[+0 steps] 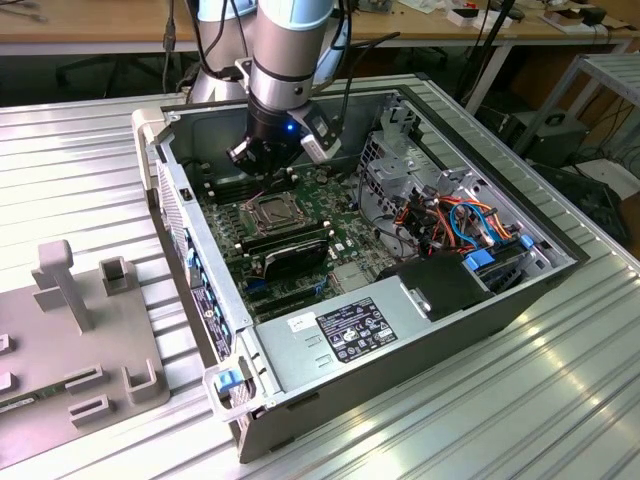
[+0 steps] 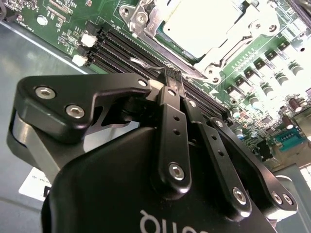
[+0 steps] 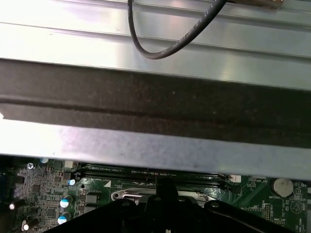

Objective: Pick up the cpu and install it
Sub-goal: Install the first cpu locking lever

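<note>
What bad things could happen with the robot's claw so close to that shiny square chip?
1. The gripper, fingertips together, sits right beside the metal frame around the cpu. A sideways slip could scrape the memory slots next to it.
2. In the exterior view the arm reaches deep into the computer case, so it might bump the wall or nearby cables.
</note>
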`<control>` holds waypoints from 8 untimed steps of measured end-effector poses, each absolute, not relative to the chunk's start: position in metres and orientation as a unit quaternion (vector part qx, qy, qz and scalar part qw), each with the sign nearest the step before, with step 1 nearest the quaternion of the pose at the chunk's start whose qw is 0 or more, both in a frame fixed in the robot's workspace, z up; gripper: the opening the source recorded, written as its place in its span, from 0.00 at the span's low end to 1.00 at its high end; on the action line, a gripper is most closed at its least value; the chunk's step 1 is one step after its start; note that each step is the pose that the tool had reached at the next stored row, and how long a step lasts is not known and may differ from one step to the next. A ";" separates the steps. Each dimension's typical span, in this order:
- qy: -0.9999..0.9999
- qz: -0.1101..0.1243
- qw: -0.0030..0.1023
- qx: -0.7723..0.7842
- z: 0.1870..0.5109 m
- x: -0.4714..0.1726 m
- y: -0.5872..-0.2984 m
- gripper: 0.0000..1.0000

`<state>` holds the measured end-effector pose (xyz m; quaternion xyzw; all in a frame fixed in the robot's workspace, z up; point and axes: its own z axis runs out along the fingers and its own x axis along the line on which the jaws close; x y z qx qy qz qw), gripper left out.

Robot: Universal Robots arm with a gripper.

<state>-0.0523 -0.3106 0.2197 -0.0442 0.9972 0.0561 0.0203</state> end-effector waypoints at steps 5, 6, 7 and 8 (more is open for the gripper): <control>0.997 0.056 0.020 -0.044 0.215 -0.051 -0.311 0.11; 0.997 0.056 0.020 -0.044 0.215 -0.051 -0.311 0.11; 0.997 0.056 0.020 -0.044 0.214 -0.051 -0.311 0.11; 0.997 0.056 0.020 -0.044 0.214 -0.049 -0.311 0.11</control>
